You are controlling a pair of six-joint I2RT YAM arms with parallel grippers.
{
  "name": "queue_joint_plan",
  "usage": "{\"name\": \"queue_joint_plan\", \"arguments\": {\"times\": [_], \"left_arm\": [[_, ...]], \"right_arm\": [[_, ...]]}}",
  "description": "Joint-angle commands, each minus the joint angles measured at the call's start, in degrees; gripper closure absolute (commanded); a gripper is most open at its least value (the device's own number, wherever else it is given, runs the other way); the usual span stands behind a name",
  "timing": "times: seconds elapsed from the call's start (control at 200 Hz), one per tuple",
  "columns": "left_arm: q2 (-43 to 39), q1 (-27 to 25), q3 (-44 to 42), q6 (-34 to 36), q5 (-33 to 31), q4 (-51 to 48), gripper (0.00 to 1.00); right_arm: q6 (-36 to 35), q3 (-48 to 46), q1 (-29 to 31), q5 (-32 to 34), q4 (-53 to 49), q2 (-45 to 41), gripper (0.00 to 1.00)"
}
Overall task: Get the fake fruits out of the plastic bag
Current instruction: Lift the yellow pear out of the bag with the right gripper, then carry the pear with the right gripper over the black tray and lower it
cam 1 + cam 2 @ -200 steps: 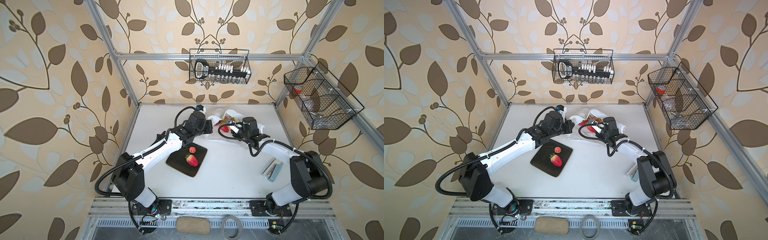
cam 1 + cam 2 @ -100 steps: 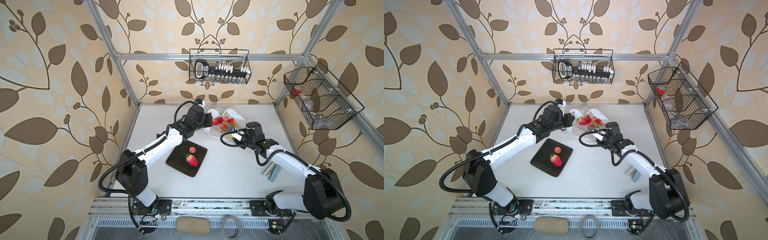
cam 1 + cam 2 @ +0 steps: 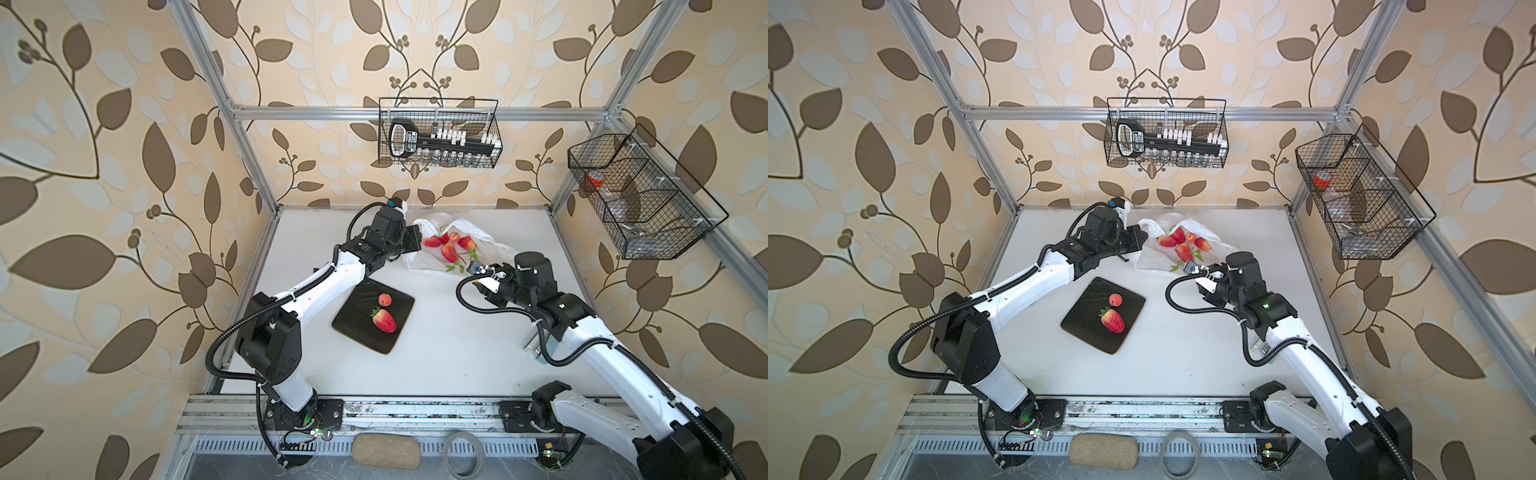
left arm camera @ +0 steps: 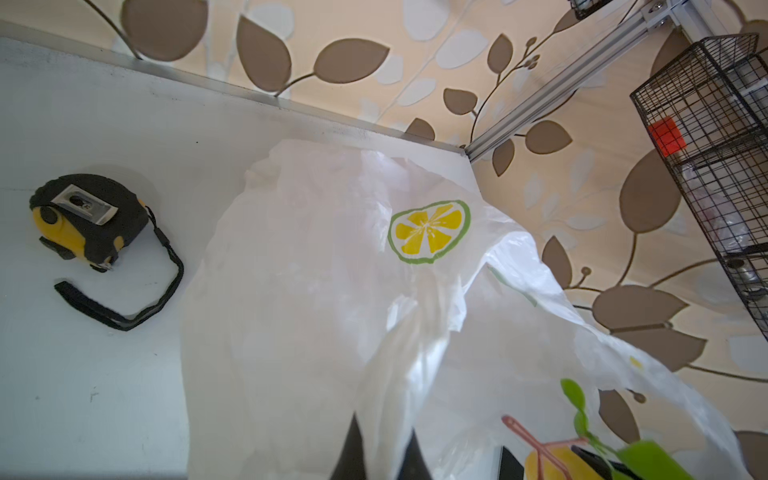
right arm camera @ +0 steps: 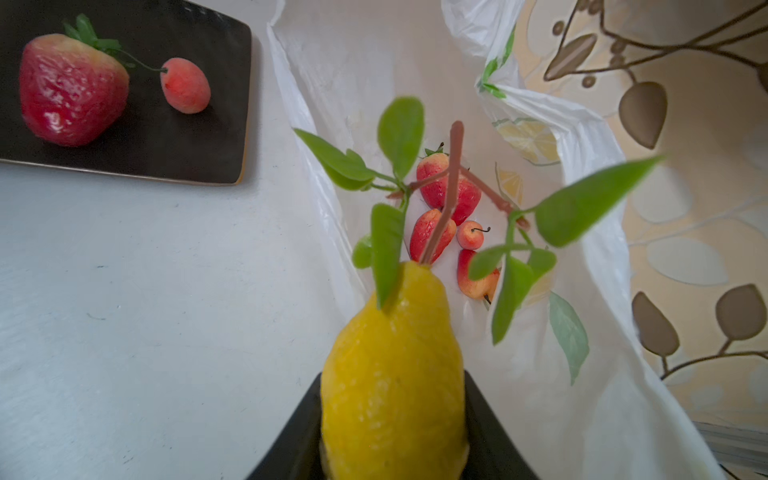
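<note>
Front rail: nearer than the black mat [image 3: 357, 328], a beige pad [image 3: 386, 453] and a grey ring [image 3: 463, 454] lie below the table's edge.
Table [image 3: 449, 357]: white, matte and lightly scuffed; the mat lies flat on it.
On the mat: one strawberry [image 3: 384, 321] and one small round fruit [image 3: 385, 299], close together.
Right of the mat: a grey metal piece [image 3: 534, 347], partly hidden by the right arm.
Right gripper [image 5: 392, 436]: beyond and right of the mat, clamped around the yellow pear [image 5: 390, 365], whose leafy stem points over the bag's near edge.
Plastic bag [image 3: 419, 262]: beyond the mat toward the back wall, spread open; the remaining fake fruits [image 3: 449, 251] lie inside.
Left gripper [image 3: 417, 244]: beyond the mat at the bag's left side, pinched tight on a fold of its film.
Tape measure [image 4: 87, 216]: beyond the mat, on the tabletop beside the bag.
Room: leaf-patterned wallpaper and aluminium posts; one wire basket [image 3: 438, 133] hangs on the back wall, and another [image 3: 640, 199] on the right wall.
</note>
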Motion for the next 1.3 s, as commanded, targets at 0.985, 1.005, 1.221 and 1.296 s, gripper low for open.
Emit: {"name": "queue_joint_plan", "arguments": {"times": [0.985, 1.005, 1.221, 1.296], "left_arm": [[2.0, 1.8, 4.7, 2.5, 4.7, -1.3, 0.96], [2.1, 1.7, 4.8, 2.5, 4.7, -1.3, 0.96], [1.8, 1.7, 5.3, 3.2, 4.2, -2.3, 0.96], [1.7, 1.7, 5.4, 3.3, 4.2, -2.6, 0.96]], "right_arm": [[45.3, 4.1, 30.5, 14.3, 27.5, 31.9, 0.69], [45.9, 4.2, 30.6, 14.4, 27.9, 32.6, 0.7], [48.1, 6.4, 31.2, 16.6, 29.5, 39.7, 0.67], [48.6, 6.3, 31.2, 17.1, 30.3, 41.8, 0.67]]}}
